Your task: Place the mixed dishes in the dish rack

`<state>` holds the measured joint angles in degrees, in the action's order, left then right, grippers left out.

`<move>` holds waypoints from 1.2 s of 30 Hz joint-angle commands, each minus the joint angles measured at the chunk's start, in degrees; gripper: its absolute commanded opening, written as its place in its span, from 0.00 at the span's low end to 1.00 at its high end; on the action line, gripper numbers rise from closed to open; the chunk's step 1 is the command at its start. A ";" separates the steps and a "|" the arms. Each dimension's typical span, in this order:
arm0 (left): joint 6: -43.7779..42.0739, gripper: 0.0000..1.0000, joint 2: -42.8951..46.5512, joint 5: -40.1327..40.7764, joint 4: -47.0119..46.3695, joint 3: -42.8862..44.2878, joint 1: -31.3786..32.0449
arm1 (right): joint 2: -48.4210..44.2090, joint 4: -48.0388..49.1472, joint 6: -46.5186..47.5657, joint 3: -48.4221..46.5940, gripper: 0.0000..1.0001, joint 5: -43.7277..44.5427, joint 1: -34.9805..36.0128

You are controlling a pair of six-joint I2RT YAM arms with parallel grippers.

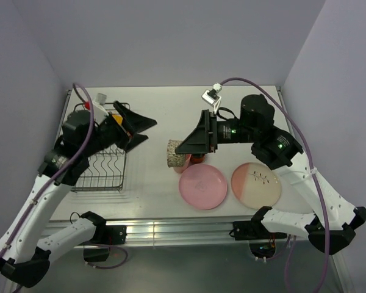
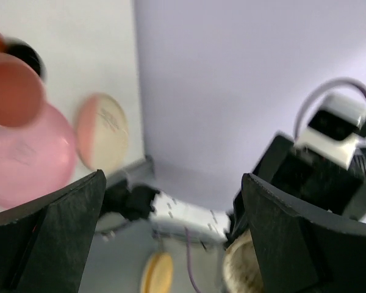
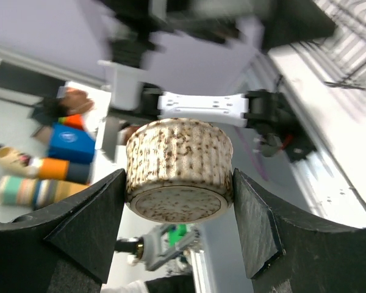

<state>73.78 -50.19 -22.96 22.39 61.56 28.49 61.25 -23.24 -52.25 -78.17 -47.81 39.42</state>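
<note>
Right gripper (image 3: 179,183) clamps speckled cup (image 3: 179,152); left gripper (image 2: 172,180) wide, empty. Hold firm, carry over rack (image 1: 104,168), lower gently.

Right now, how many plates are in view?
2. Pink plate on the table, near centre; pink-and-cream plate just right of it. The left arm covers part of the dish rack, so another could be hidden.

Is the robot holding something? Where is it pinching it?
The right gripper pinches the small speckled beige cup by its round sides. The left gripper is open and empty.
</note>
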 commanded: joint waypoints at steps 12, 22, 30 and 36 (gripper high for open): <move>-21.56 0.99 -14.41 38.34 44.93 34.87 -15.19 | 22.04 -20.79 22.27 -19.20 0.00 19.50 12.34; -23.16 0.99 -7.11 42.90 45.37 24.75 -30.07 | 35.93 -21.05 27.28 -27.47 0.00 26.27 16.74; -21.04 0.99 -0.88 53.02 48.45 22.20 -30.34 | 45.78 -20.96 31.06 -36.43 0.00 32.77 21.40; -19.38 0.99 1.41 56.26 52.13 22.02 -30.34 | 53.24 -21.31 34.40 -44.68 0.00 37.26 23.16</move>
<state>53.23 -49.50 28.93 72.12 83.68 -1.54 112.12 -45.80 -21.08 -117.14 -14.35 61.91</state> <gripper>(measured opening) 0.992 0.735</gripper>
